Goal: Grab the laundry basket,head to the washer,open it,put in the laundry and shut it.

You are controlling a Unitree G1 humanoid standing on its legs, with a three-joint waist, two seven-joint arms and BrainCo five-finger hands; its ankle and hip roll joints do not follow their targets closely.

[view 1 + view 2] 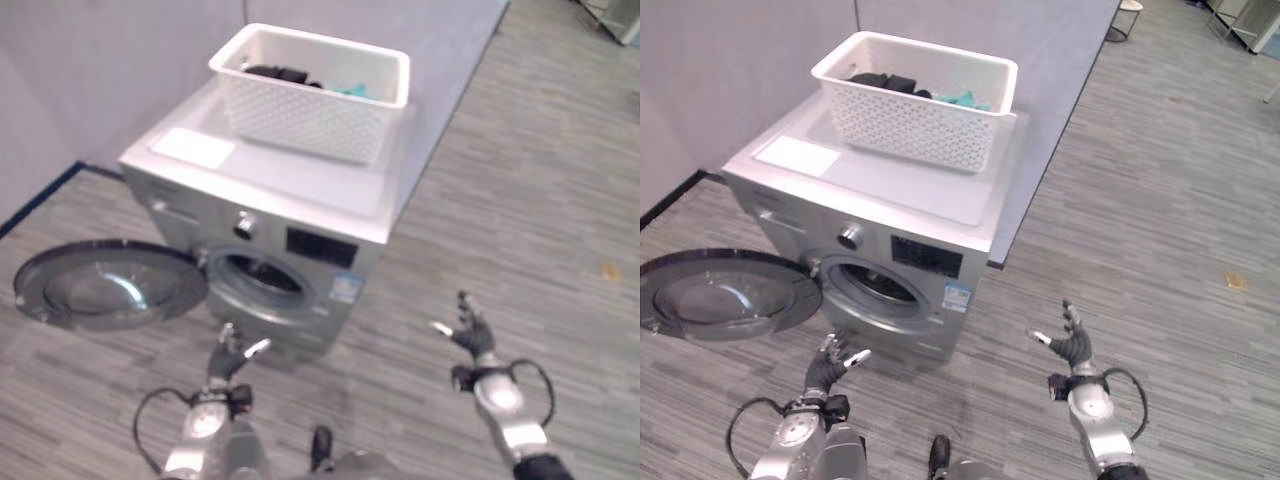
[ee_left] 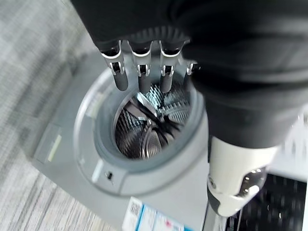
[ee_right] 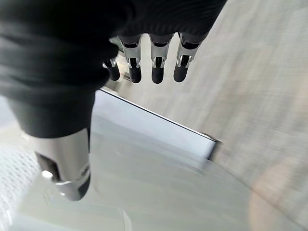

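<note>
The white laundry basket (image 1: 915,100) is sitting on top of the silver washer (image 1: 880,215), its long axis running across the machine's width, with dark and teal laundry (image 1: 965,98) lying inside. The washer's round door (image 1: 720,295) is hanging swung wide to the robot's left, apparently lying almost flat, and the drum opening (image 2: 144,130) is facing the robot. The left hand (image 1: 230,355) is hovering just before that opening and the right hand (image 1: 1072,348) over the floor, both with relaxed, spread fingers holding nothing.

The robot's left hand (image 1: 228,358) and right hand (image 1: 472,338) have shiny silver fingers with dark tips. Dark ribbed covers wrap both wrists above smooth silver-grey arms.
</note>
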